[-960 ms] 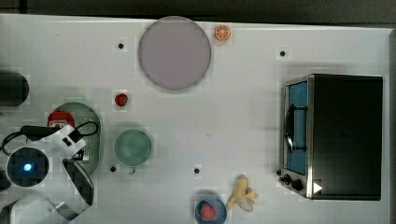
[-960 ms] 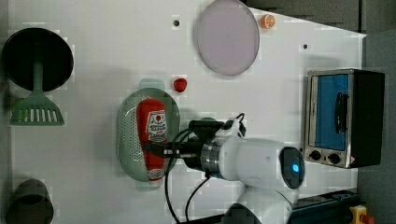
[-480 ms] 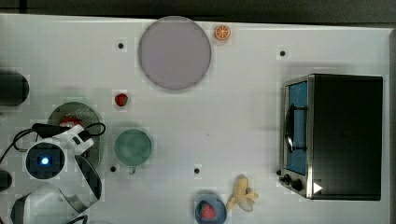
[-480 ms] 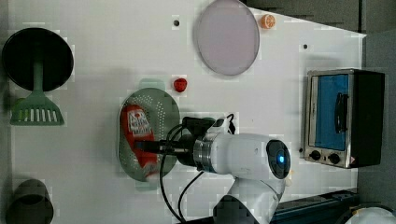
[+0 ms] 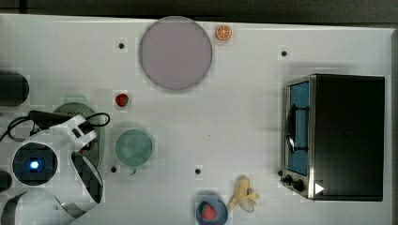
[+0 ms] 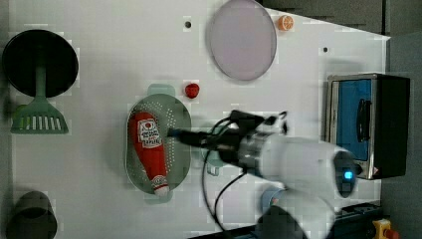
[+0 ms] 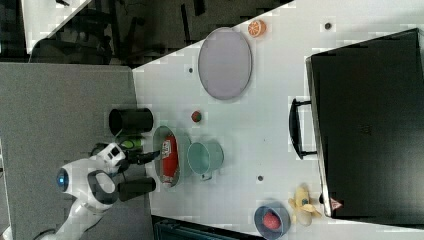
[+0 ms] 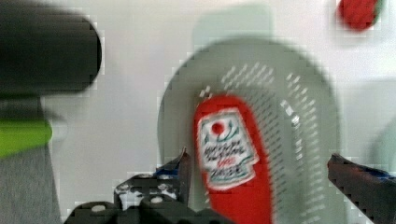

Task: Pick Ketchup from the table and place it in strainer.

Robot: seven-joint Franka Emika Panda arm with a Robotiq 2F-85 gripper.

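The ketchup [image 6: 149, 149], a red bottle with a white label and cap, lies lengthwise inside the pale green strainer [image 6: 177, 122], cap toward the left view's bottom. My gripper [image 6: 172, 133] hovers over the strainer's right half in the left view, open and holding nothing. In the wrist view the fingers [image 8: 181, 169] stand wide apart on either side of the ketchup [image 8: 233, 154], with the strainer [image 8: 299, 116] beneath. The right view shows the ketchup [image 7: 169, 160] in the strainer [image 7: 161, 136]. In the top view my arm covers most of the strainer [image 5: 70, 109].
A green cup [image 5: 133, 147] sits just beside the strainer, a strawberry [image 5: 121, 99] near its end. Farther off are a lilac plate [image 5: 175, 52], orange slice [image 5: 224, 32], toaster oven [image 5: 338, 136], banana [image 5: 241, 192] and blue bowl [image 5: 210, 211]. A black pan [image 6: 40, 62] and green spatula [image 6: 39, 117] lie at the left view's left.
The jaws have opened and let go of the ketchup, which has settled into the strainer toward the left view's left. The arm has drawn back toward the left view's right.
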